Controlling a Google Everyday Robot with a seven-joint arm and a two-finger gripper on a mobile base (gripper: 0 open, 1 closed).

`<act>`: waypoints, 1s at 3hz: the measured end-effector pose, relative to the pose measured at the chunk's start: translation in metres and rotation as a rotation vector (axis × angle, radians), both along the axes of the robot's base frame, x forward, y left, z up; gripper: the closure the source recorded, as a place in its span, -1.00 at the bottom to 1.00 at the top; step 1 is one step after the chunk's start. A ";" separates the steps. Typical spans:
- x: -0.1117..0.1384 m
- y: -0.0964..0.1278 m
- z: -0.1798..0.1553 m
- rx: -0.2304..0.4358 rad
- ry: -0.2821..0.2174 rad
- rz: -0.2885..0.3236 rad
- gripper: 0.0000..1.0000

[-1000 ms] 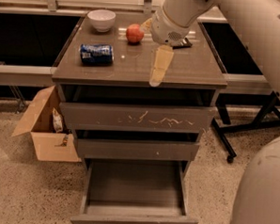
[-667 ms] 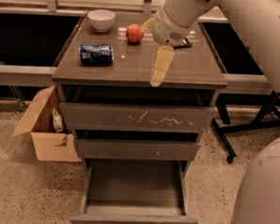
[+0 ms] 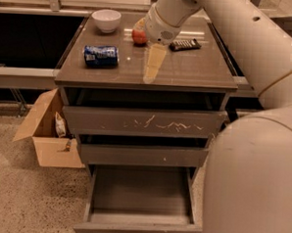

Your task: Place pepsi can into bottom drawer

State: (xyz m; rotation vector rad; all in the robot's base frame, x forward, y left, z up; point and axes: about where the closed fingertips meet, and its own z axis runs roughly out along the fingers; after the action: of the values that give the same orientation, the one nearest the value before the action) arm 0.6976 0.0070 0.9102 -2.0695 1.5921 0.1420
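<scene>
The pepsi can [image 3: 100, 56] is blue with white markings and lies on its side on the left part of the cabinet top [image 3: 187, 71]. My gripper [image 3: 151, 69] hangs pointing down over the middle of the top, to the right of the can and apart from it, holding nothing that I can see. The bottom drawer [image 3: 137, 231] is pulled out at floor level, and its tray is empty. The two drawers above it are closed.
A white bowl [image 3: 106, 20], a red-orange fruit [image 3: 138, 37] and a dark snack bar [image 3: 184, 44] sit at the back of the top. An open cardboard box [image 3: 49, 133] stands on the floor to the left of the cabinet. My arm and body fill the right side.
My gripper has moved a little to the left over the cabinet top, closer to the can. The can and the drawers have not moved.
</scene>
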 end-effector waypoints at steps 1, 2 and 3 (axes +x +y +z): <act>0.033 0.037 -0.007 0.015 -0.011 0.007 -1.00; 0.048 0.058 -0.010 0.046 -0.016 -0.003 -1.00; 0.059 0.075 -0.015 0.116 -0.005 -0.018 -1.00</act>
State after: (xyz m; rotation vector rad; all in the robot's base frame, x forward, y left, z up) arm 0.7562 0.0825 0.8949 -1.9646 1.5621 0.2179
